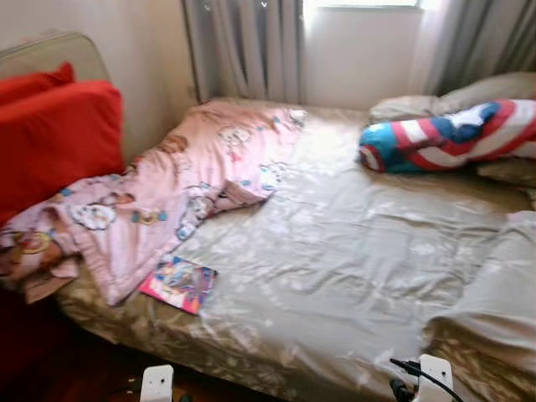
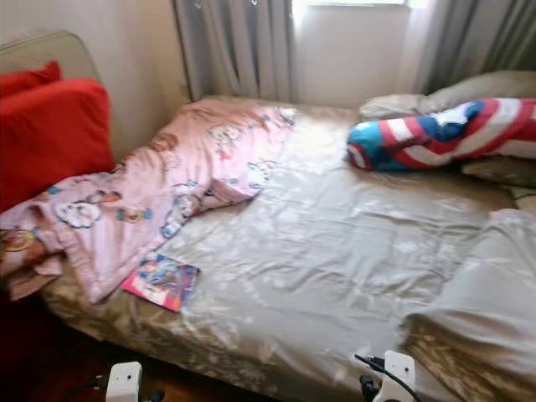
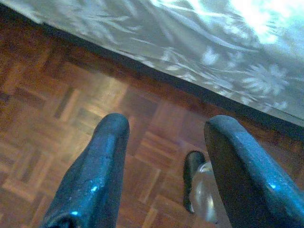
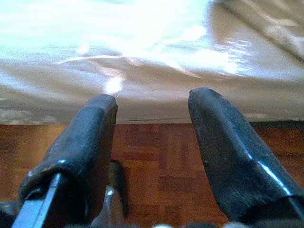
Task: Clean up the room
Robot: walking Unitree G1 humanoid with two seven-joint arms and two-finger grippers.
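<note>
**Unmade bed, both arms idle at its near edge**

Item: bed [image 1: 335, 251], covered in a beige floral sheet, rumpled. On it: a pink cartoon-print blanket [image 1: 167, 193] bunched along the robot's left side and trailing over the edge; a bright book [image 1: 178, 283] lying flat just beside the blanket's lower corner, near the mattress edge; a red, white and blue cushion [image 1: 452, 134] at the far right, against beige pillows [image 1: 469, 96]. Off the bed, at far left: a red cushion [image 1: 59, 138].

Left gripper [image 3: 166, 156]: fingers spread, holding nothing, low over the parquet floor [image 3: 57, 118] beside the bed's skirt. Right gripper [image 4: 152, 123]: likewise parted and empty, pointed at the bed's side.

Risks, as judged: the book sat close to the edge, so tugging the blanket could sweep it to the floor. The slack sheet could bunch under a reaching finger and be pinched along with the target.
</note>
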